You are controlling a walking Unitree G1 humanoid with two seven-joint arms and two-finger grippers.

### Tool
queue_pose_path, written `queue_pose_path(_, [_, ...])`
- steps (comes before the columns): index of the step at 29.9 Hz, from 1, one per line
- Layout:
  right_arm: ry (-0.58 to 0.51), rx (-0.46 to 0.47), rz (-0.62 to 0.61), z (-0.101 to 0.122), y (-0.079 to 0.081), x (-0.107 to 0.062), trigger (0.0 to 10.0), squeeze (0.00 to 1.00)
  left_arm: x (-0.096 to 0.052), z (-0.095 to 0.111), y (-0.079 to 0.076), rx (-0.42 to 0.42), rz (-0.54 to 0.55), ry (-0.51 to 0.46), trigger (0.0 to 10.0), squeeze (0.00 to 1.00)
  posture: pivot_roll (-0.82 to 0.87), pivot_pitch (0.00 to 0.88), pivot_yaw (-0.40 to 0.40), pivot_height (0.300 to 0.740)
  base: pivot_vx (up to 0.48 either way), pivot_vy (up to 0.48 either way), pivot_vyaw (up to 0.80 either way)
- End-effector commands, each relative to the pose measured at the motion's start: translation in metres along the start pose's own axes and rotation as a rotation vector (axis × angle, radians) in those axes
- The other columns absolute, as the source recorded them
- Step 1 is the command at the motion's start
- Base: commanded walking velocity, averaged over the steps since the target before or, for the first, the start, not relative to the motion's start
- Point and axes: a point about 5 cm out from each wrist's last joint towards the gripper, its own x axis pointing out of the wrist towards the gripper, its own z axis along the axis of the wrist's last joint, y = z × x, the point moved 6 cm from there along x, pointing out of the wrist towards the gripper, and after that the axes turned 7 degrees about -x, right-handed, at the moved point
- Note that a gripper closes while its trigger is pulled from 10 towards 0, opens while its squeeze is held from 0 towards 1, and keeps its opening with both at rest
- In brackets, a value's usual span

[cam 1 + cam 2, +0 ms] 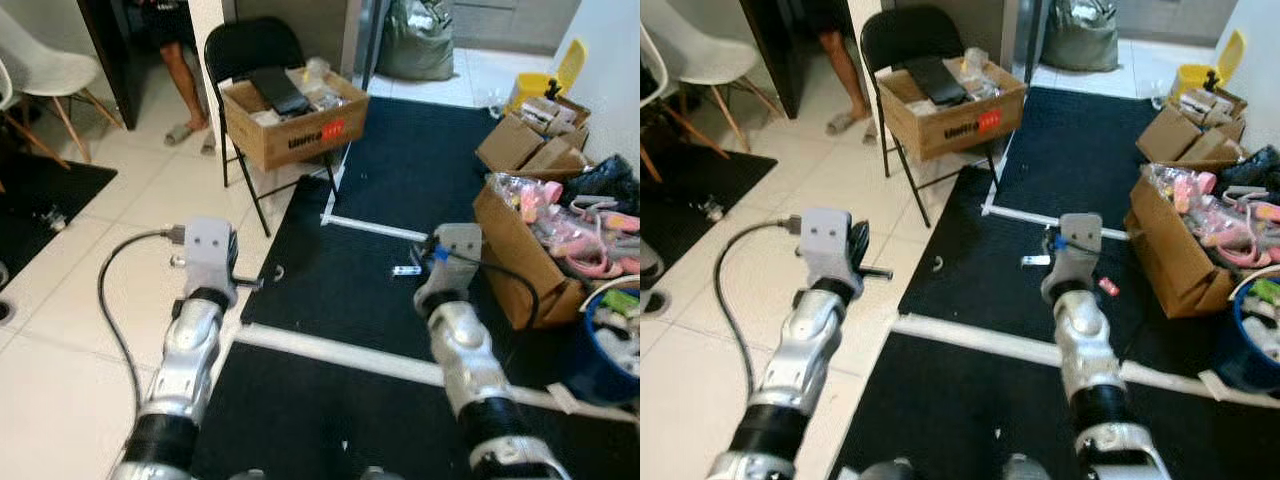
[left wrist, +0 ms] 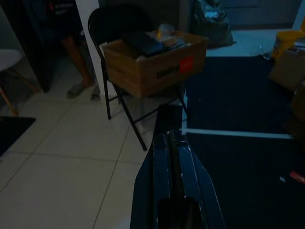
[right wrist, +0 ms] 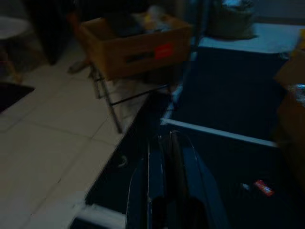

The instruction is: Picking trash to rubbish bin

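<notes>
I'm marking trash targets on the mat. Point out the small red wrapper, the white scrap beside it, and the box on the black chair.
red wrapper [image 1: 1107, 288], right eye view, its middle.
white scrap [image 1: 1035, 261], right eye view, its middle.
cardboard box [image 1: 300, 135], left eye view, its front wall.

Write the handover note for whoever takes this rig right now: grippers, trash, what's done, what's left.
Left gripper: shut, empty, raised over the tile beside the black mat.
Right gripper: shut, empty, raised over the mat.
Trash: a small white scrap and a small red scrap lie on the mat ahead of the right arm.
Yellow bin stands far ahead to the right, lid up.
Done: nothing picked yet.
Left: grab both scraps, carry them to a bin.
</notes>
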Motion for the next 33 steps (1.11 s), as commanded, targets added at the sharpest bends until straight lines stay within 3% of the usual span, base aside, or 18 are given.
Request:
queue_pose_path(1, [0.020, -0.011, -0.009, -0.0054, -0.0048, -0.0018, 10.0, 0.00, -0.0009, -0.0018, 0.0000, 0.000, 0.001, 0.010, 10.0, 0.00, 0.02, 0.036, -0.002, 0.740, 0.270, 0.000, 0.00])
queue_pose_path(33, [0.018, -0.023, -0.013, -0.0014, -0.0078, 0.0021, 10.0, 0.00, 0.0006, -0.0005, -0.0015, -0.002, 0.004, 0.007, 10.0, 0.00, 0.02, 0.050, -0.013, 0.740, 0.271, 0.000, 0.00])
